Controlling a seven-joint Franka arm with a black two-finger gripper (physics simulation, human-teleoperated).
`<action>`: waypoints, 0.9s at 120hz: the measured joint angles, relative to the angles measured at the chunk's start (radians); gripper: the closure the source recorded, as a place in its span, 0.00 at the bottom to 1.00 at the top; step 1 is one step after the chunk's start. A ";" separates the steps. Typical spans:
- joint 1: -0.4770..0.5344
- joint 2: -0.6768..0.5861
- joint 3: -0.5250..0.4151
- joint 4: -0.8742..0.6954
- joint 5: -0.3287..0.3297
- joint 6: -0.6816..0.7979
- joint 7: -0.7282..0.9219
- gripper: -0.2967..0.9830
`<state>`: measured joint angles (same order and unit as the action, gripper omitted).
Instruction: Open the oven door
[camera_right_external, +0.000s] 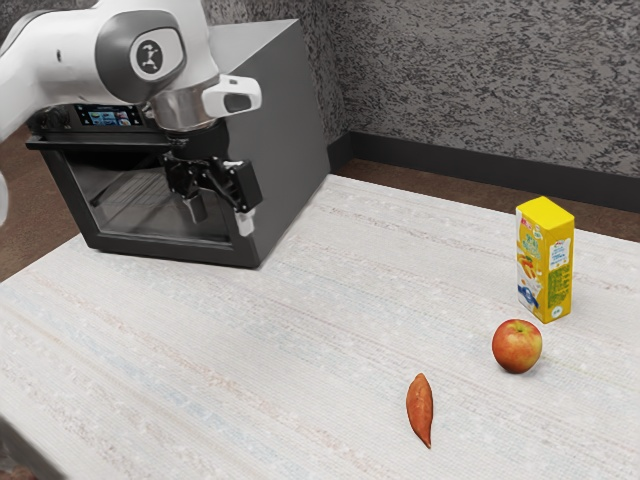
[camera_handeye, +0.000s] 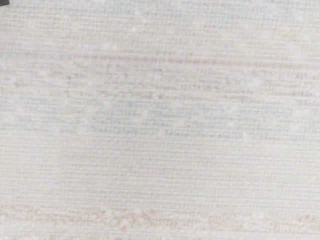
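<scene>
While a pale, weave-textured tabletop (camera_right_external: 300, 340) with faint blue and rust streaks spreads across the lower frame, a dark oven (camera_right_external: 288, 110) stands at upper left, its glass-fronted door (camera_right_external: 125, 200) closed. Before it hangs the black gripper (camera_right_external: 220, 213), fingers parted, holding nothing. At right, a yellow carton (camera_right_external: 545, 260) stands upright near an apple (camera_right_external: 517, 347); a sweet potato (camera_right_external: 420, 408) lies lower, right of centre. Behind are mottled grey walls (camera_right_external: 480, 80), a dark baseboard (camera_right_external: 480, 178) and brown floor (camera_right_external: 30, 215).
</scene>
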<state>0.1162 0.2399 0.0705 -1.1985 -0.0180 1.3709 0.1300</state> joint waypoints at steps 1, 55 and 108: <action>0.000 0.000 0.000 0.000 0.000 0.000 -0.001 0.23; -0.097 -0.372 0.046 -0.094 0.118 -0.085 0.227 0.24; -0.113 -0.574 0.432 -0.709 0.224 0.454 1.044 0.23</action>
<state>0.0034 -0.3337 0.5028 -1.9071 0.2062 1.8245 1.1739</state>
